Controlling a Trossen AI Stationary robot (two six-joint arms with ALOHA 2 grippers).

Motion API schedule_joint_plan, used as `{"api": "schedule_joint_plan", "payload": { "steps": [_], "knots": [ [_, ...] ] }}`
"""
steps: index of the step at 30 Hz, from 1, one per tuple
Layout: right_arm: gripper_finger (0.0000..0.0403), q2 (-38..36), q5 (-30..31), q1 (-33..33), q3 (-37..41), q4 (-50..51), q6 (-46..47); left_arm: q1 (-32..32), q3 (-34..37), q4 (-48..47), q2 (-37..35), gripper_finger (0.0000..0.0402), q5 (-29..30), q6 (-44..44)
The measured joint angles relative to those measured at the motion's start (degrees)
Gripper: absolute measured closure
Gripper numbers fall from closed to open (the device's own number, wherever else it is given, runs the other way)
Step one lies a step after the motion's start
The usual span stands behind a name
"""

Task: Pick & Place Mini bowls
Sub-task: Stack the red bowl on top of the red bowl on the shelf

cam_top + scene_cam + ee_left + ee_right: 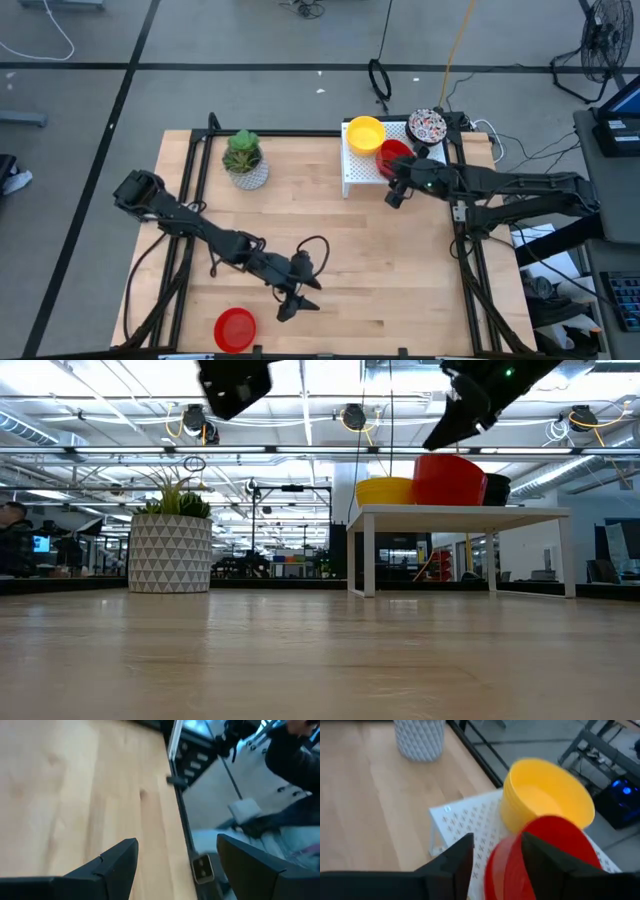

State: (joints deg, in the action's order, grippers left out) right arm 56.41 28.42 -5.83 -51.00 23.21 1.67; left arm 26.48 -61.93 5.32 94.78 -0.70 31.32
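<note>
A red bowl (393, 155) (555, 845) sits tilted on the white rack (355, 172) at the table's far right, next to a yellow bowl stack (365, 132) (545, 795) and a floral bowl (427, 126). My right gripper (393, 175) (496, 852) is at the red bowl's near rim, partly open around it. A second red bowl (235, 328) rests on its base near the table's near edge. My left gripper (290, 305) (177, 850) hovers open just to its right, touching nothing. My right gripper has the red bowl's rim (500, 865) between its two fingers, one finger (457, 862) outside the wall and the other (545, 865) inside. It comes slanting down from the near right. The bowl is tilted toward the gripper; its base is at the rack's top (460, 512).
A green plant in a patterned pot (245, 160) (170, 550) stands at the far middle-left. The rack is a raised perforated platform on legs. Bare wood lies across the table's middle. The left wrist view shows the table's metal edge (180, 815) close by.
</note>
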Motion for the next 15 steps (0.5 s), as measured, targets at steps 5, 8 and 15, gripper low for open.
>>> {"api": "schedule_joint_plan", "payload": {
  "steps": [5,8,15],
  "knots": [
    [0.0224,-2.55,-0.01,2.41,0.0,-2.63,0.45,3.32,0.0,-6.26,0.0,0.0128,-5.35,8.15],
    [0.0221,-3.59,-0.07,4.17,0.0,-3.79,0.61,6.26,0.0,-11.7,0.0,0.0128,-6.98,12.33],
    [0.022,-3.9,-0.19,8.67,0.0,-5.11,0.66,14.35,0.0,-15.93,0.02,0.0128,-2.59,33.06]
  ]
}}
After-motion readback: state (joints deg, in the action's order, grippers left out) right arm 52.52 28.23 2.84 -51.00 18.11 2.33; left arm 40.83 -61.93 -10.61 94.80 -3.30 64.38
